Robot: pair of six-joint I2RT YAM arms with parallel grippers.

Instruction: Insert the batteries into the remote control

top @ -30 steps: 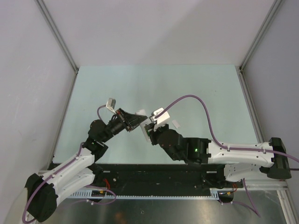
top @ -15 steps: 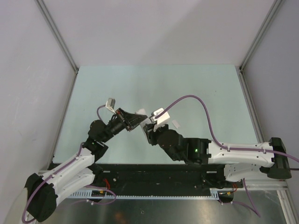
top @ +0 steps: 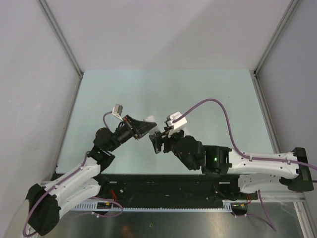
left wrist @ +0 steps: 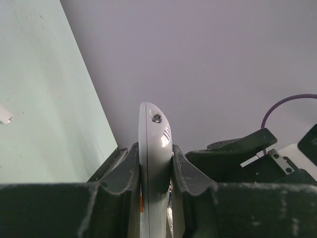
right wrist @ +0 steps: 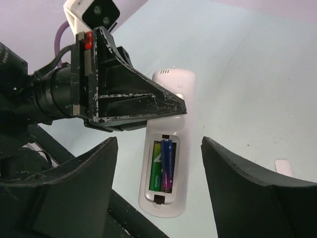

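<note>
The pale green worktop [top: 198, 89] carries almost nothing loose, and both arms reach in over its middle from the near edge, the left arm [top: 74, 178] angling up from the left and the right arm [top: 257, 161] stretching across from the right until their tips nearly meet. The left hand [top: 142, 128] is pressed together on the remote control [right wrist: 168, 130], pinching it by its front and back faces near the upper end. Its own wrist view shows the white body standing edge-on between the two dark fingers [left wrist: 124, 168]. The remote appears to be held off the worktop, its back turned toward the right arm's camera. The right hand [top: 157, 141] is spread wide and grips nothing, its two fingers standing either side of the remote and apart from it. The battery recess in the remote's lower half lies open, and both batteries sit in it side by side and lengthwise, the green battery [right wrist: 155, 173] on the left and the purple-blue battery [right wrist: 167, 166] touching it on the right. Judged from this, the loading itself looks done, since no cell is left on the worktop or in a hand. What may be left is closing the recess, which has no lid on it. A small white strip [right wrist: 284, 166] lying on the worktop well to the right could be that lid, though it is too small to tell.
</note>
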